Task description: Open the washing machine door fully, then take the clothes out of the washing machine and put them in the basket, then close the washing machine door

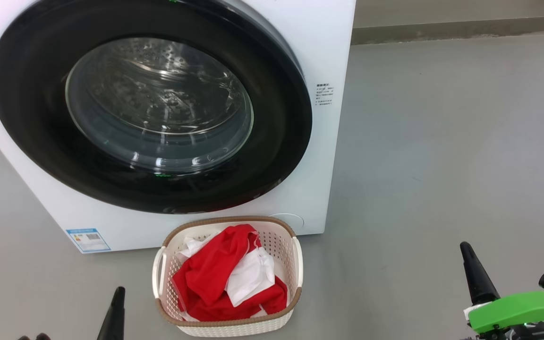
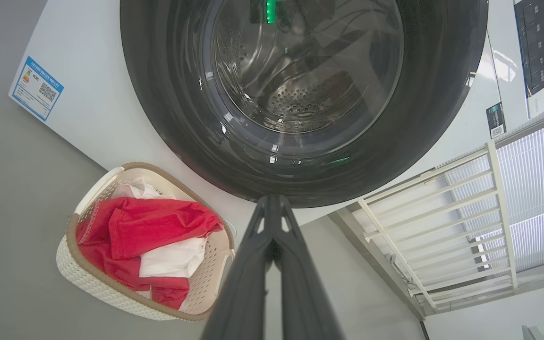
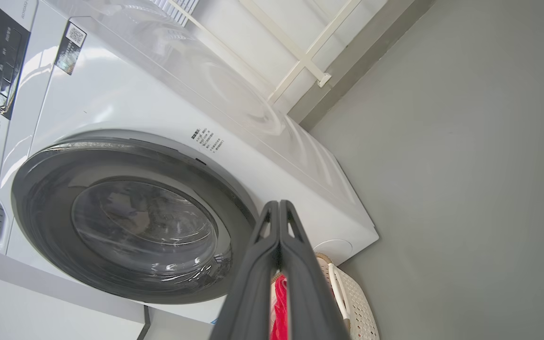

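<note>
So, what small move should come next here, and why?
Probably just draw both arms back to rest: the washing machine door looks shut flush, the clothes lie in the basket, and the left gripper and right gripper are shut, holding nothing.

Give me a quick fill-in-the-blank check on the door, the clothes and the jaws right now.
1. The washing machine door is ____ against the washing machine.
2. The clothes in the basket are white and ____.
3. The jaws of the left gripper and the right gripper are pressed ____, holding nothing.
4. The basket stands on the floor in ____ of the washing machine.
Missing words: closed; red; together; front.
</note>
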